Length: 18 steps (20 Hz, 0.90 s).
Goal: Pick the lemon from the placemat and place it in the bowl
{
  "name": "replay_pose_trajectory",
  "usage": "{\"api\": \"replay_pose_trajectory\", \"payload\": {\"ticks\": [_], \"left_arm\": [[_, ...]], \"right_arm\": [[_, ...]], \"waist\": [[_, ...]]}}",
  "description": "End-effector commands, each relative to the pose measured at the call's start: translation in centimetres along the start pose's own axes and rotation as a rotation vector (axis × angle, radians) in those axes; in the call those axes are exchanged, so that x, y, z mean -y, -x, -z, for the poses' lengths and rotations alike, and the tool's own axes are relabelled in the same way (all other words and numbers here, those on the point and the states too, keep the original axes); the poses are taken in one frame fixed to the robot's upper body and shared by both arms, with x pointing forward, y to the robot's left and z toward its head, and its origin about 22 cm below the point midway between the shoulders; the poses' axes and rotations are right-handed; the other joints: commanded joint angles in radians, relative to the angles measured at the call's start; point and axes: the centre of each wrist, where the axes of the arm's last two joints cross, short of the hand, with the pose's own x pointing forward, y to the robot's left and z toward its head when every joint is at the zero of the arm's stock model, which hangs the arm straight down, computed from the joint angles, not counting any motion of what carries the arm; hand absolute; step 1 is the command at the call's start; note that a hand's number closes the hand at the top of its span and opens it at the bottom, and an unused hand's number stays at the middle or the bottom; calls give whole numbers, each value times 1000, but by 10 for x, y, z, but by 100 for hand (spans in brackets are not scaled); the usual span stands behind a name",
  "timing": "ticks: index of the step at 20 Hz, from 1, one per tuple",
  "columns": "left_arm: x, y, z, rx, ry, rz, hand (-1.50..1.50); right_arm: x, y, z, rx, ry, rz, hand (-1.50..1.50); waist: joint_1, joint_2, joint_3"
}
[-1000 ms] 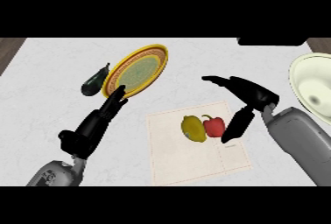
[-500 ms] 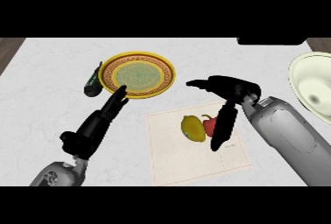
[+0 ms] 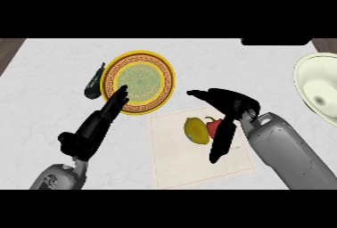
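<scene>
a: where's the lemon (image 3: 196, 130) sitting rn?
b: lying on the placemat (image 3: 197, 167), upper middle part, w/ a red pepper (image 3: 214, 127) touching its right side. pepper's partly hidden behind the r hand.
a: r hand (image 3: 227, 107) gripping anything?
b: no. it's hovering over the mat's upper right, fingers spread out, nothing in them. long fingers (image 3: 221, 143) are pointing left above the lemon, thumb sticking down toward the view's lower edge just right of it. can't tell if any finger's touching the fruit.
a: l hand (image 3: 99, 122)?
b: also spread straight, holding nothing. fingertips are overlapping the lower-left rim of the patterned plate (image 3: 154, 73), yellow w/ a brown band. can't tell if it's touching or just above.
a: bowl?
b: cream bowl (image 3: 309, 84) is sitting at the right edge of the counter (image 3: 46, 93), well apart from the mat, partly cut off by the frame.
a: anything else?
b: dark elongated veg (image 3: 94, 81), maybe a cucumber, lying just beside the plate's left rim.
</scene>
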Motion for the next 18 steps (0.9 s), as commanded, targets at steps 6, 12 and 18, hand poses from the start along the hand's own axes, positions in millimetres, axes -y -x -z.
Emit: {"api": "replay_pose_trajectory", "payload": {"ticks": [6, 12, 18], "left_arm": [[-12, -15, -2, 0, 0, -5, 0], [-10, 2, -1, -15, -16, 15, 0], [-8, 11, -15, -19, -1, -2, 0]], "right_arm": [[-26, -1, 1, 1, 117, -23, -150], [-51, 5, -1, -75, 199, -57, -150], [-59, 35, 18, -88, 176, -53, -150]], "waist": [[2, 0, 0], [-2, 0, 0], [2, 0, 0]]}}
